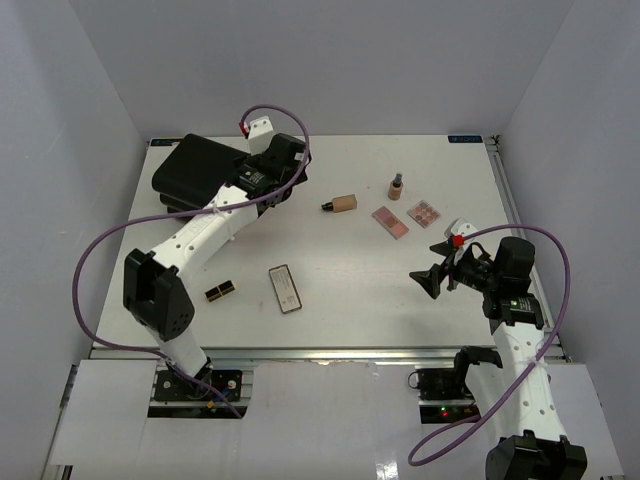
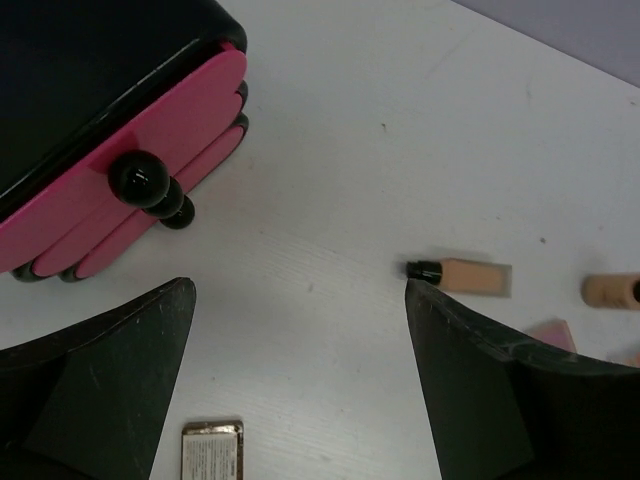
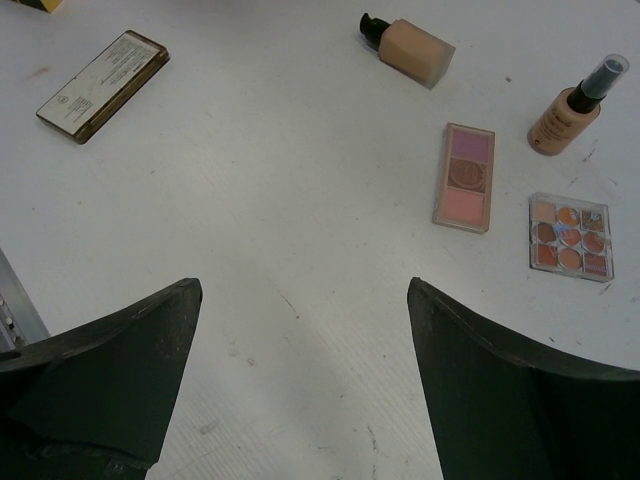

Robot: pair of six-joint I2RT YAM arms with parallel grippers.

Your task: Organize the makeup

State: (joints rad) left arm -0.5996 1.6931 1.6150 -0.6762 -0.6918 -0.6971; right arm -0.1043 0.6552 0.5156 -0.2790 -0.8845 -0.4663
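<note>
The makeup lies spread over the white table. A beige black-capped foundation tube (image 1: 342, 203) (image 2: 465, 275) (image 3: 410, 48) lies near the middle. To its right stand a tiny tan bottle (image 1: 397, 186) (image 3: 575, 105), a pink palette (image 1: 390, 221) (image 3: 465, 177) and a multi-shade palette (image 1: 424, 213) (image 3: 570, 236). A dark-framed rectangular palette (image 1: 285, 288) (image 3: 103, 85) and gold-and-black lipsticks (image 1: 221, 291) lie nearer the front. My left gripper (image 1: 290, 183) (image 2: 298, 290) hangs open beside the case, holding nothing. My right gripper (image 1: 432, 280) (image 3: 300, 285) is open over bare table, below the palettes.
A large black case (image 1: 200, 170) with pink drawer fronts and black knobs (image 2: 140, 180) stands at the back left. Grey walls close in the table on three sides. A purple cable (image 1: 100, 250) loops off each arm.
</note>
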